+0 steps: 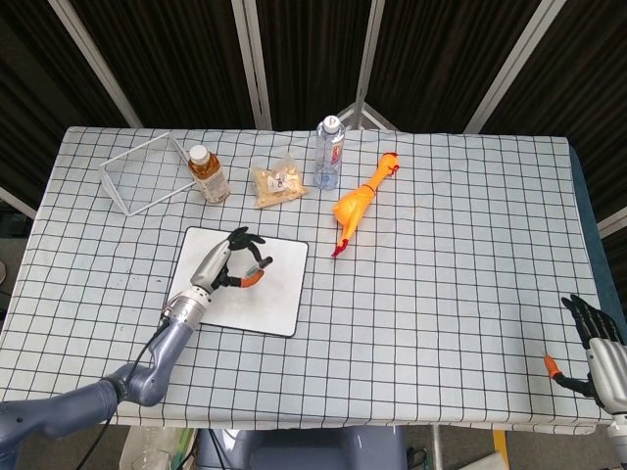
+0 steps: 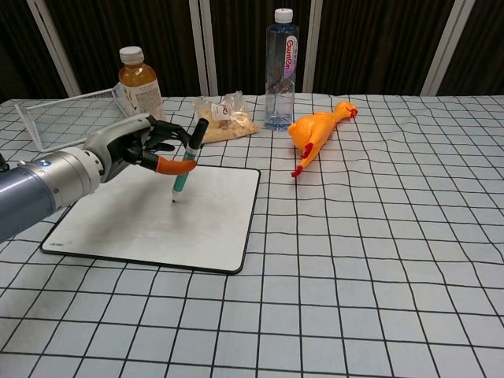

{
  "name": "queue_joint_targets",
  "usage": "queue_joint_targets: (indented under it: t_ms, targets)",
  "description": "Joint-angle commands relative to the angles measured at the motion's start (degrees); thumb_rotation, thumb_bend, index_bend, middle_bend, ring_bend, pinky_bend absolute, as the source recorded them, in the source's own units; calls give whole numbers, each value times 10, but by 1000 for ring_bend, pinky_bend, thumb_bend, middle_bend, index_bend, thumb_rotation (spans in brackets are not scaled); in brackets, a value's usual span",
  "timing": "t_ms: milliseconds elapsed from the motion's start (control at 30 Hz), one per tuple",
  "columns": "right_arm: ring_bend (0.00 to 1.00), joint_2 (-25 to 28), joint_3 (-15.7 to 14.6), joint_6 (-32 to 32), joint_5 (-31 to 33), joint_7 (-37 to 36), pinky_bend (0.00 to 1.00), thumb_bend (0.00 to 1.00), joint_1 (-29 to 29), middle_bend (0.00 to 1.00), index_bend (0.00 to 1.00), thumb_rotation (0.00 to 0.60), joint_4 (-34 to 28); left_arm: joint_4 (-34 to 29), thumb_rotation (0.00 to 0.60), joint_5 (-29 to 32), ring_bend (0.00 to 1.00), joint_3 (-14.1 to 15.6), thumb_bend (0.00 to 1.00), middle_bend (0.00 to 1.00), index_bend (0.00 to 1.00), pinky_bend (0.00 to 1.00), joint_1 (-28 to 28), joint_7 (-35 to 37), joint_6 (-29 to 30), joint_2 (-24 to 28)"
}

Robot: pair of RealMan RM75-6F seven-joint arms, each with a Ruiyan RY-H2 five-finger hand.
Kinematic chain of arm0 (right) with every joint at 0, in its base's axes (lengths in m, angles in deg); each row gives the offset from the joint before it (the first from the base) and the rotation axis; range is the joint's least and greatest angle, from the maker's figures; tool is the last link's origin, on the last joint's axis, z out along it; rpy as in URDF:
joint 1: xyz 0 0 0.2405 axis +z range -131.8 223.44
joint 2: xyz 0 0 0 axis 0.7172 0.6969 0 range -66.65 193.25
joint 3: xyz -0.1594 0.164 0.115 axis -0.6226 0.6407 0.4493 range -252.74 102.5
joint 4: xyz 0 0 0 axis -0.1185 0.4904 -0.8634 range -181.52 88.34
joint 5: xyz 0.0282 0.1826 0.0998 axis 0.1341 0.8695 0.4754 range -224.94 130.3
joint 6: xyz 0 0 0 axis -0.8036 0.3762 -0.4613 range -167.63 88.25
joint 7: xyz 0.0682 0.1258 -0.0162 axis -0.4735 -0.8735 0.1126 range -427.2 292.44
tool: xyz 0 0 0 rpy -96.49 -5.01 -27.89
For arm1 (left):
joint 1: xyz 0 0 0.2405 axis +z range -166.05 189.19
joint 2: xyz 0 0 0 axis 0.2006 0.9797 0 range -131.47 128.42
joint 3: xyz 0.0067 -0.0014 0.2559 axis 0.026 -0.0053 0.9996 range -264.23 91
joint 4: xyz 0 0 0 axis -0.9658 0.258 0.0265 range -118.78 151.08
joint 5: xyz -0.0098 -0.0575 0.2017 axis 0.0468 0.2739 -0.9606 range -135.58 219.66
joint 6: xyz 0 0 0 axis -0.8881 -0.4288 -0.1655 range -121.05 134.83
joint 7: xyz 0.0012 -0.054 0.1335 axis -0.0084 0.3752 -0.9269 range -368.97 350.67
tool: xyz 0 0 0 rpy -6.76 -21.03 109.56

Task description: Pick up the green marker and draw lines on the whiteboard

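The left hand grips the green marker above the whiteboard, the pen tilted with its tip on or just above the white surface. The right hand rests at the table's near right corner, fingers spread apart and holding nothing.

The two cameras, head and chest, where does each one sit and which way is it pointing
Head view: high above the near table edge, looking steeply down on the whole table; shows the left hand, its arm, and the right hand at the lower right corner.
Chest view: low at the near edge, looking across toward the curtain; shows only the left hand and forearm.
Shared: green marker, whiteboard, rubber chicken.
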Motion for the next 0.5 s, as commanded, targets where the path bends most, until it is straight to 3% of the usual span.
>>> queue_joint_targets:
  t_ms: [33,367,500]
  targets:
    - [0,0,0,0,1,0,0,355,0,0,0,600,0,24,600,-7,48,4,533,253,772,76,-6,-9,3,-5]
    - [0,0,0,0,1,2,0,354,0,0,0,600,0,139,600,-29,48,12,533,256,776,76,-22,-21,21,-27]
    - [0,0,0,2,0,3,0,355,-1,0,0,600,-1,178,600,-27,47,-1,531,256,776,76,-25,-6,40,-34]
